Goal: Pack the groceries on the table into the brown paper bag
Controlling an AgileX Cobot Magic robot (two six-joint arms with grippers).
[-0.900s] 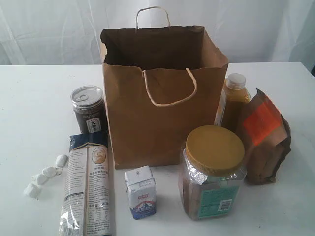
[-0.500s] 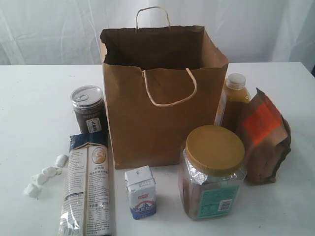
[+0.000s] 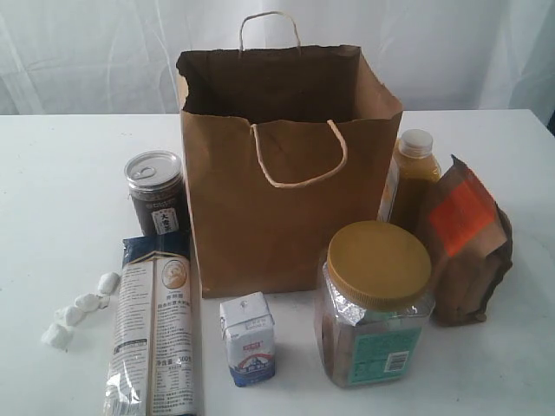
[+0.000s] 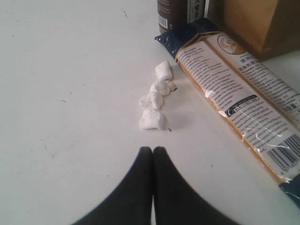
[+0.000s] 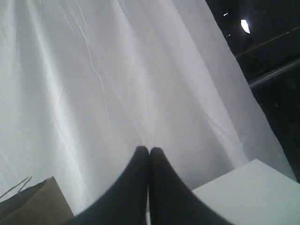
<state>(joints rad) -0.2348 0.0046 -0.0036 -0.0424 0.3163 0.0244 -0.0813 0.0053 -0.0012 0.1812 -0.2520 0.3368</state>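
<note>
— Toward the far edge of the table (image 3: 52, 173), about midway along it, what stands there?

— The brown paper bag (image 3: 286, 199), upright and open at the top, with one cord handle hanging down its front.

— And the groceries?

— All on the tabletop around it. The silver-lidded dark jar (image 3: 158, 195) stands just beside the bag's left side. Nearer the front edge the long noodle packet (image 3: 156, 329) lies flat, with the white wrapped sweets (image 3: 78, 308) in a loose row beside it, toward the left edge. The small white-blue carton (image 3: 249, 340) and the gold-lidded clear jar (image 3: 375, 303) stand in front of the bag. The orange juice bottle (image 3: 409, 178) stands just beside the bag's right side, and the orange-labelled brown pouch (image 3: 468, 251) stands next to the bottle, toward the right edge.

— How do the jaws of the left gripper (image 4: 153, 152) stand?

— Pressed together with nothing between them, over the table. The sweets lie a little ahead of the tips, apart from them. The noodle packet runs alongside the sweets, clear of the jaws.

— And the right gripper (image 5: 149, 151)?

— Clenched and empty as well, raised and facing a white curtain (image 5: 93, 93). The bag's rim and a corner of the table show below, well apart from its tips.
</note>
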